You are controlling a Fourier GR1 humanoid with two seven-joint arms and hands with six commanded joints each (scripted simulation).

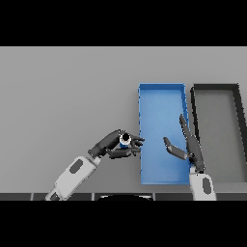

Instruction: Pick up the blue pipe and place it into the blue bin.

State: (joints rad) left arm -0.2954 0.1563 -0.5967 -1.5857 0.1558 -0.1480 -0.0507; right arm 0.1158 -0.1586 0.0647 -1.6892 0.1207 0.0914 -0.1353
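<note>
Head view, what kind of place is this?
Probably a sorting bench: a plain grey table with a blue bin and a black bin side by side, nothing else around.

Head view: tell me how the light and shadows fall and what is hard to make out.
Head view: light is flat and even, with no glare on the grey table; the blue bin shows only faint shading along its walls; the blue pipe is mostly hidden within the left hand; the right hand overlaps the bin.
</note>
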